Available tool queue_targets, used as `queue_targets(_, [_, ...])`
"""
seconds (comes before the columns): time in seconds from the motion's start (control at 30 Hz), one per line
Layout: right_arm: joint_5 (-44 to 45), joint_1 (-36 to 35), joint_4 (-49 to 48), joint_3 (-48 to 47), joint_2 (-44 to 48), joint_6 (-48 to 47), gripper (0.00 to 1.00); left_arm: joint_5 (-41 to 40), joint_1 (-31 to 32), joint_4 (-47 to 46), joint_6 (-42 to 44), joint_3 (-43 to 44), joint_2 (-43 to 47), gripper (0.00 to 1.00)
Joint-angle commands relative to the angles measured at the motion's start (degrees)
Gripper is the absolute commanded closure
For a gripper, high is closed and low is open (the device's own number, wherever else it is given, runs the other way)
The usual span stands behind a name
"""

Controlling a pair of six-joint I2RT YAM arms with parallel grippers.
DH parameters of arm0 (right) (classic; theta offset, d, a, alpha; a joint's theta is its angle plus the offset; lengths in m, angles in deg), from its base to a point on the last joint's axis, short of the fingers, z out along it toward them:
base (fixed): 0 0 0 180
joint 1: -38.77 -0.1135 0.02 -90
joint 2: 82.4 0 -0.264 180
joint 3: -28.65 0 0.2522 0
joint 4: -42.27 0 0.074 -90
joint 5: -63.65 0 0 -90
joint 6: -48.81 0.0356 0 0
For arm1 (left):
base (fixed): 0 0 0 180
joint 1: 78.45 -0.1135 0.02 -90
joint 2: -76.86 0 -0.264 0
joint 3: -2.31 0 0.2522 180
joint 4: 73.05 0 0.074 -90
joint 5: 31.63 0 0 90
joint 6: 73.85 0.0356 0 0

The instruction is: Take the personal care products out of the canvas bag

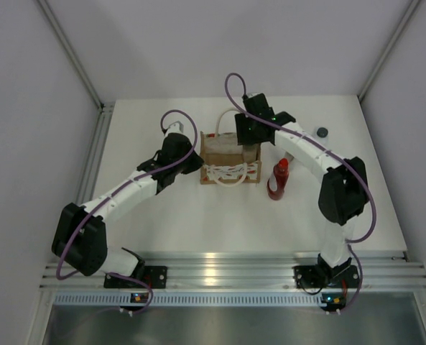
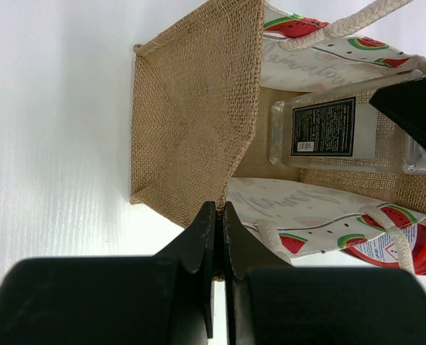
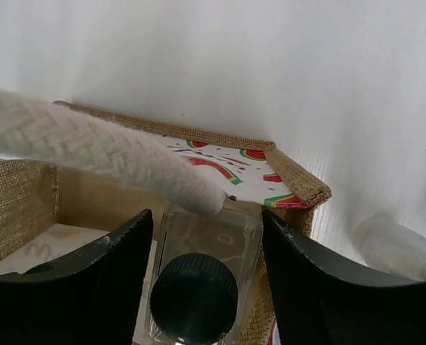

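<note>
The canvas bag [image 1: 230, 164] sits mid-table, tan with cream rope handles and a watermelon print. My left gripper [image 1: 196, 162] is shut on its left burlap edge [image 2: 219, 205]. My right gripper [image 1: 247, 144] is at the bag's mouth, its jaws closed against both sides of the pale translucent bottle [image 3: 207, 237] with the dark cap, which is still inside the bag [image 2: 342, 129]. A rope handle [image 3: 90, 154] lies across the bottle. The red bottle [image 1: 278, 180] lies on the table right of the bag. The white-grey squeeze tube [image 1: 322, 131] lies at the back right.
White walls close in the table on the left, back and right. An aluminium rail with both arm bases runs along the near edge [image 1: 227, 269]. The red bottle also shows in the left wrist view [image 2: 406, 248], just beside the bag's front panel.
</note>
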State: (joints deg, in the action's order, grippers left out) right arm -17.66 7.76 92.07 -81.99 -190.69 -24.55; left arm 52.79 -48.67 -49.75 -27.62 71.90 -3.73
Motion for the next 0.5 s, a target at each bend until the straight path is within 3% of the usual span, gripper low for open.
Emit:
queue_targets(0.0, [1.07, -1.69, 1.32, -2.26, -1.57, -0.3, 0.4, -0.66, -0.16, -2.07, -0.09, 1.91, 2.38, 1.0])
queue_targets(0.47, [7.66, -3.97, 1.24, -0.33, -3.42, 0.93, 0.39, -0.57, -0.07, -2.07, 0.17, 2.0, 2.02, 1.0])
